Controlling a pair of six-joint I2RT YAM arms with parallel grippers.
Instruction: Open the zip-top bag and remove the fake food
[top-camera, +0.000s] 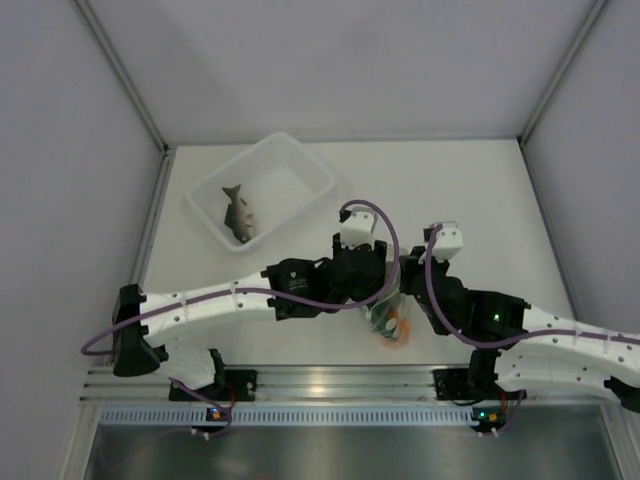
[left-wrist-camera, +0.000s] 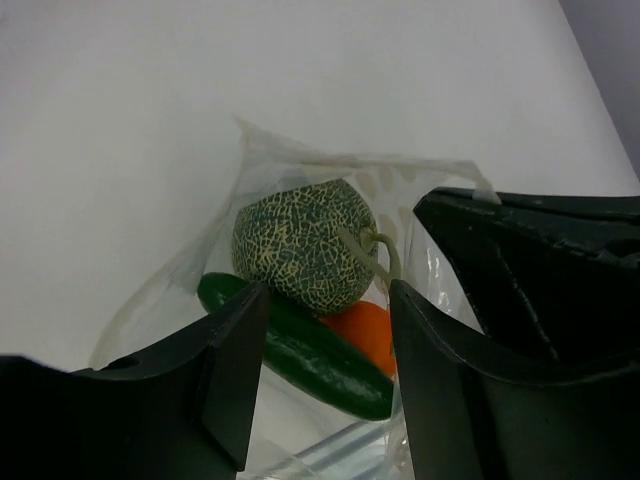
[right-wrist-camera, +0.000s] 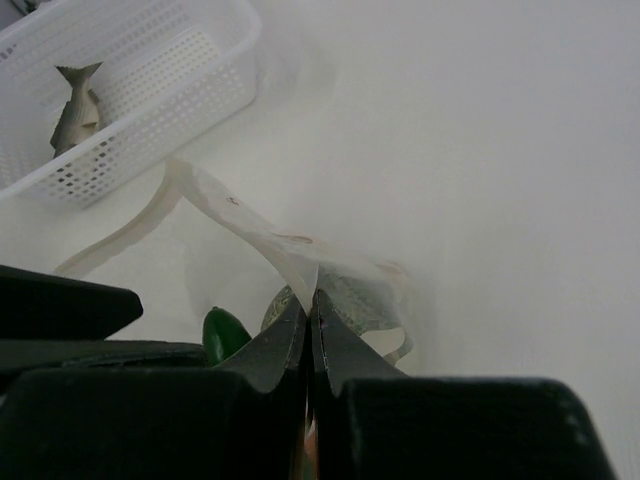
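The flat white table (top-camera: 450, 190) is bearing a translucent white perforated plastic basket (top-camera: 305, 165) holding a grey-brown toy fish (top-camera: 239, 213). The small clear crinkly plastic zip-top bag (left-wrist-camera: 290, 160) is sitting between the arms. The right gripper (right-wrist-camera: 311, 300) is clamping its rim. The left gripper (left-wrist-camera: 325, 295) is reaching inside, jaws apart, toward a netted pale-green ball (left-wrist-camera: 300, 245) lying over a dark green cucumber (left-wrist-camera: 320, 360) and an orange ball (left-wrist-camera: 365, 330).
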